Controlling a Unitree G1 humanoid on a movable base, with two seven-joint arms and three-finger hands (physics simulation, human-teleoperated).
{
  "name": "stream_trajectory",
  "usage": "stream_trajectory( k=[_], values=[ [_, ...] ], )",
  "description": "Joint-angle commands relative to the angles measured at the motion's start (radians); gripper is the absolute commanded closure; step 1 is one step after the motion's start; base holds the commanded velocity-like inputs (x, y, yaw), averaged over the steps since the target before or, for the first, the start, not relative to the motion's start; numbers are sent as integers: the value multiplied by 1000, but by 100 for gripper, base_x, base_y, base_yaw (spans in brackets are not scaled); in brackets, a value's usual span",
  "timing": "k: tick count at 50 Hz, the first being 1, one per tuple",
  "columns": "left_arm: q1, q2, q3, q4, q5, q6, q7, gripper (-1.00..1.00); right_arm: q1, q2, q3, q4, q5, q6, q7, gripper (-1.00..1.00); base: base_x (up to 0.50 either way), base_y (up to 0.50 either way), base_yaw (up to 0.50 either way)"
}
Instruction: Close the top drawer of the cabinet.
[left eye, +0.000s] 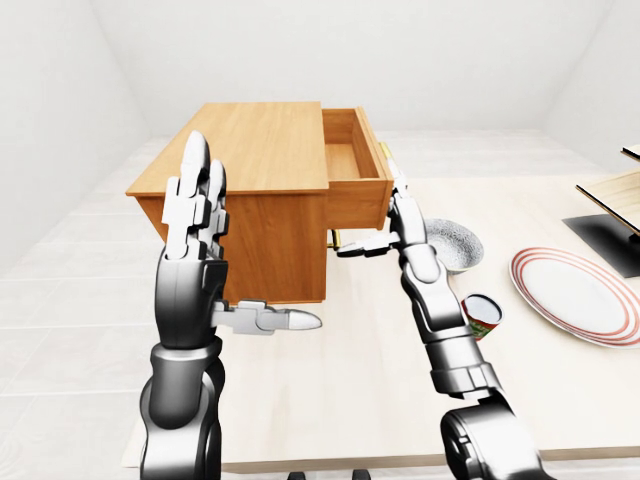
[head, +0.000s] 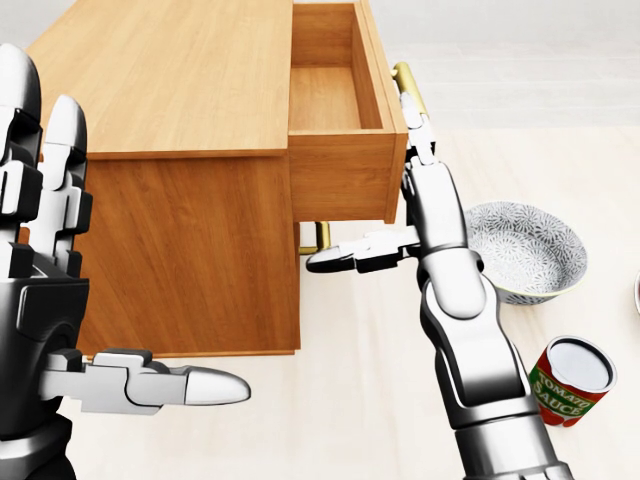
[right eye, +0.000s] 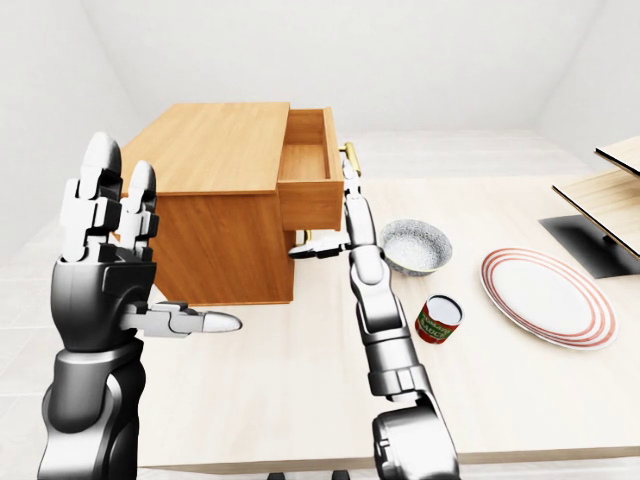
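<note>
A wooden cabinet (head: 170, 90) stands on the table at the upper left. Its top drawer (head: 340, 110) is pulled out to the right and looks empty, with a brass handle (head: 410, 85) on its front. My right hand (head: 410, 170) is open, fingers up against the drawer front beside the handle, thumb pointing left under the drawer. My left hand (head: 60, 250) is open and raised at the left of the view, apart from the cabinet, thumb pointing right. A second brass handle (head: 315, 238) shows below the drawer.
A patterned grey bowl (head: 525, 250) sits just right of my right arm. A tomato sauce can (head: 568, 380) stands at the lower right. A red-rimmed plate (left eye: 575, 292) lies further right. A wooden rack on a dark base (left eye: 615, 210) is at the right edge.
</note>
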Motion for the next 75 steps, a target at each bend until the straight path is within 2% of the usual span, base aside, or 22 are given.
stream_trajectory(
  k=[1,20,48,75],
  values=[
    [-4,-6,6,18,-18,0,-2,-100,0,40,41,5,12,0,39,-100,0,0,0],
    [1,-7,4,31,-15,0,-6,-100,12,64,58,-20,1,0,49,-100,0,0,0],
    [-12,-8,1,2,-13,0,-6,-100,12,131,99,65,-5,0,67,-100,0,0,0],
    [-13,-8,4,9,-18,0,-7,-100,-72,179,113,192,-3,0,80,-100,0,0,0]
  ],
)
